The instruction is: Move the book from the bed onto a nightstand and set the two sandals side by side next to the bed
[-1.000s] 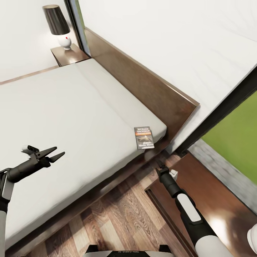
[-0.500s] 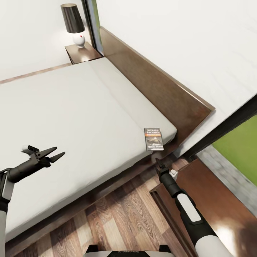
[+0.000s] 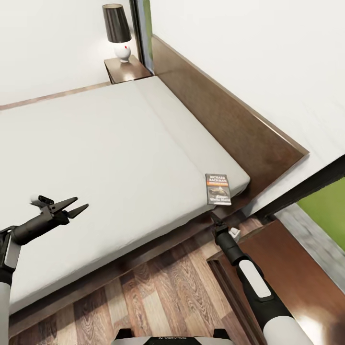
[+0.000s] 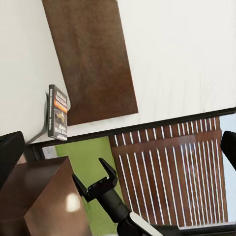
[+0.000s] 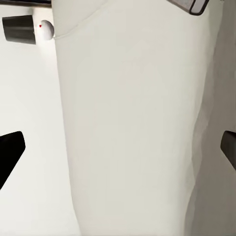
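Both pincers unmoved; view shifted.

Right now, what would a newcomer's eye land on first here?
Probably the bed, its pale mattress spanning most of the head view, with the small dark book lying near its corner by the headboard. Next, the black-shaded lamp on the far nightstand, and the open left gripper poised over the mattress edge.
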Controlling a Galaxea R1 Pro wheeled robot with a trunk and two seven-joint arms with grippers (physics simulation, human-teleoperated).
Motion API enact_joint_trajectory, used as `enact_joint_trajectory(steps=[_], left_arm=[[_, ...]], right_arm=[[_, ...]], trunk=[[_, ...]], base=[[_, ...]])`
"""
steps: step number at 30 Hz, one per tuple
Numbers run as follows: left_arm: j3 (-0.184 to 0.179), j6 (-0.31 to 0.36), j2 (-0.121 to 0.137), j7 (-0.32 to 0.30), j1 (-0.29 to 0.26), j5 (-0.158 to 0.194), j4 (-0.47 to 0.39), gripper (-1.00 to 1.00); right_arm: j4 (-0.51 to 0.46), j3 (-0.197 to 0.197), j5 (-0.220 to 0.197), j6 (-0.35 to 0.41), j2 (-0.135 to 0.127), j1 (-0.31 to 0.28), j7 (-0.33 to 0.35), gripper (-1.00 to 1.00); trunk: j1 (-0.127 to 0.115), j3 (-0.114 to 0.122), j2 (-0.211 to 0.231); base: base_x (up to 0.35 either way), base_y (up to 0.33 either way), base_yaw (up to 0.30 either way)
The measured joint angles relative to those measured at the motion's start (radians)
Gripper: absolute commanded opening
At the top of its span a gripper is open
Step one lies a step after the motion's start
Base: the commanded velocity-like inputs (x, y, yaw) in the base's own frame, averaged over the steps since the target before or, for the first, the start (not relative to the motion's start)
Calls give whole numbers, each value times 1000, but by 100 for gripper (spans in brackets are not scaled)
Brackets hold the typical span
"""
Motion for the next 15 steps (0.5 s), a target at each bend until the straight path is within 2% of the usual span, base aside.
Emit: enact_joint_trajectory(steps=[6, 9, 15], left_arm=[[2, 0, 0, 0, 0, 0, 0, 100], [0, 0, -5, 0, 0, 0, 0, 100], [-1, 0, -11, 0, 0, 0, 0, 100]], right_arm=[[48, -13, 0, -13, -3, 0, -7, 100], [60, -18, 1, -125, -4, 0, -11, 100], [63, -21, -2, -166, -5, 0, -12, 100]], trunk=[[0, 0, 0], [0, 0, 0], [0, 0, 0]], base=[[0, 0, 12], [0, 0, 1], [0, 0, 0]])
